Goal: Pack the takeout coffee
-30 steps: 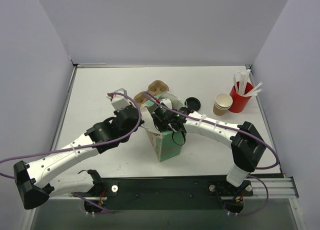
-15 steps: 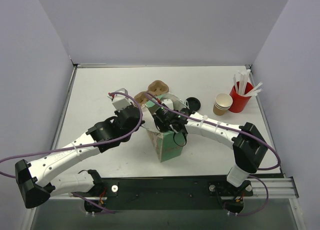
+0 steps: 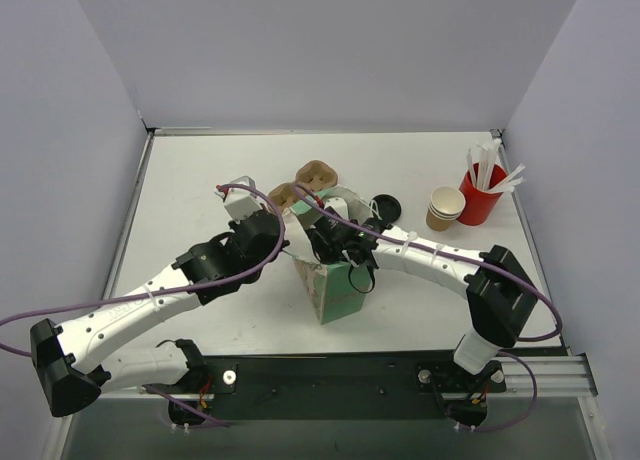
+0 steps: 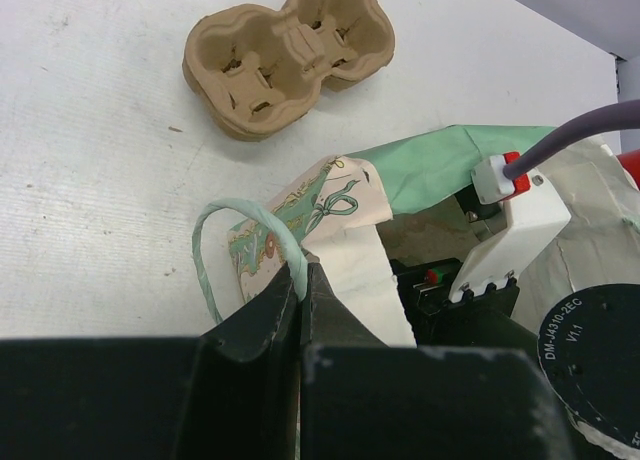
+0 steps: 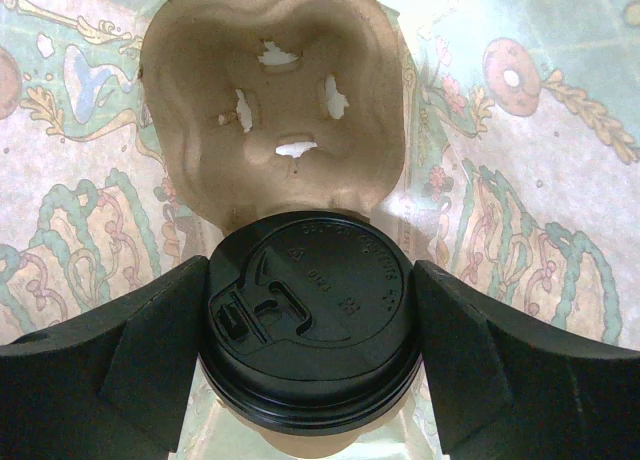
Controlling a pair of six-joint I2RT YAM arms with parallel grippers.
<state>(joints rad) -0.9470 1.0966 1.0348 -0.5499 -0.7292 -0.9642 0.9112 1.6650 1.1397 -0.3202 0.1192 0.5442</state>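
The white bench [image 3: 200,180] is carrying the whole job, and both arms are meeting over its middle. The left arm [image 3: 150,300] is reaching in from the near left and the right arm [image 3: 440,260] from the near right. Between them the green patterned paper bag [image 3: 335,295] is standing upright.

The left fingers [image 4: 255,330] are staying pinched shut on the bag's top edge, by its handle loop, and are holding the mouth open. Inside the bag a pulp carrier [image 5: 270,80] is lying with one pocket empty. The right fingers [image 5: 140,360] are gripping the takeout coffee [image 5: 310,320], black lid up, inside the bag and over the carrier's near pocket. Whether it is seated yet is not clear.

Over the last second almost nothing has been moving. The right arm has been creeping only slightly, and neither pair of fingers has been changing its hold. That suggests the cup is being eased slowly into the pocket, with release still to come.

A second carrier [image 4: 290,50] is sitting on the bench beyond the bag. A stack of brown cups [image 3: 445,208], a red cup [image 3: 480,195] of white sticks and a loose black lid [image 3: 385,205] are waiting to the right.
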